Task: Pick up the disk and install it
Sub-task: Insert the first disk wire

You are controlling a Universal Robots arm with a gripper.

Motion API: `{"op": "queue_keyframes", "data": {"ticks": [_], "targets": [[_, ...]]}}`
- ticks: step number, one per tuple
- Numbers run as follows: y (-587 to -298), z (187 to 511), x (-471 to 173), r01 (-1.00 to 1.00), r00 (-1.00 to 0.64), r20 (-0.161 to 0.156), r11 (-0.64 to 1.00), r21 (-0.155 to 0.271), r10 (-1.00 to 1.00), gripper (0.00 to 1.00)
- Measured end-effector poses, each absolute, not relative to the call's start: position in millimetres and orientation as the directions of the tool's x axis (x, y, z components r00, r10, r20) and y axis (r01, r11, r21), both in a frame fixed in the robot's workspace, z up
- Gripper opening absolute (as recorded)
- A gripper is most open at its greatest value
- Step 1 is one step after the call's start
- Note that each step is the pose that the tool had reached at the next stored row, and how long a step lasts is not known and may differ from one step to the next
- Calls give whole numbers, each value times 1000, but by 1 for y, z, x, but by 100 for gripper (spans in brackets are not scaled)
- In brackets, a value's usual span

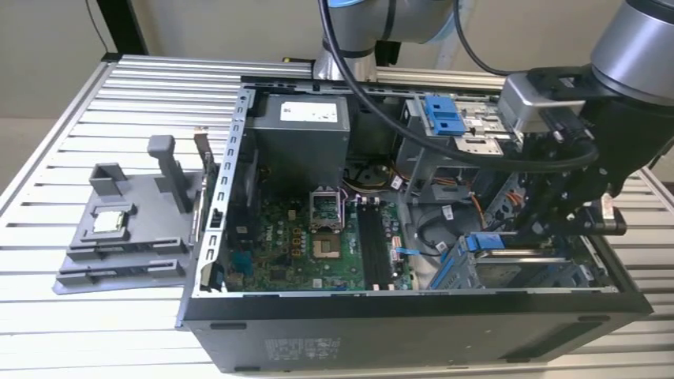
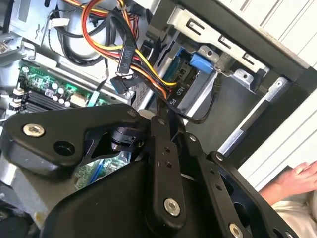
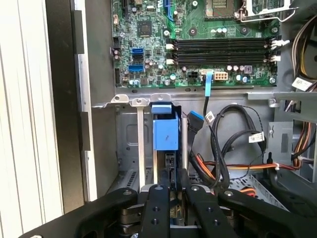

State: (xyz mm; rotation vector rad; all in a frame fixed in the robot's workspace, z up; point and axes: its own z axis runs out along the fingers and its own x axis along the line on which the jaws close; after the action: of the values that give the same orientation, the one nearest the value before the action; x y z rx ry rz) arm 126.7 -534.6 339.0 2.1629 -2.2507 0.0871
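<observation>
Worktop (image 1: 63, 316): one, of slatted metal; it carries the case and a grey fixture.
Computer case (image 1: 421, 332): one black tower on its side, side panel off. There is a sticker with print on its near wall.
Robot arm (image 1: 642, 39): one, reaching down into the case at the exterior view's right.
Power supply (image 1: 305, 142): one grey box at the far end of the case, with one white printed label on top.
Motherboard (image 3: 198, 29): one green board with four black memory slots (image 3: 223, 49) side by side and two blue ports (image 3: 137, 51).
Grey fixture (image 1: 137, 237): one, just beside the case on the exterior view's left. One small square silver chip (image 1: 110, 222) lies on it.
Pincer (image 3: 174, 174): black, down in the drive bay, its fingers drawn close together on the disk's edge.
The disk (image 3: 165, 133): standing edge-on in the drive bay between two metal rails, its blue bracket end toward the motherboard.
Blue brackets: two in the exterior view. One is on the disk (image 1: 484, 242); a second blue bracket (image 1: 447, 115) sits in the upper cage.
Cables (image 2: 143, 64): a yellow, orange and black bundle, with white printed tags on the black leads.
Hand (image 2: 297, 178): one, a person's, beyond the case wall in the second wrist view.
</observation>
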Motion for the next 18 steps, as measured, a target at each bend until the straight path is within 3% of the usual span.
{"op": "queue_keyframes", "data": {"ticks": [18], "targets": [[-533, 334, 129, -999, -40, 70, 39, -28, -997, 0]]}}
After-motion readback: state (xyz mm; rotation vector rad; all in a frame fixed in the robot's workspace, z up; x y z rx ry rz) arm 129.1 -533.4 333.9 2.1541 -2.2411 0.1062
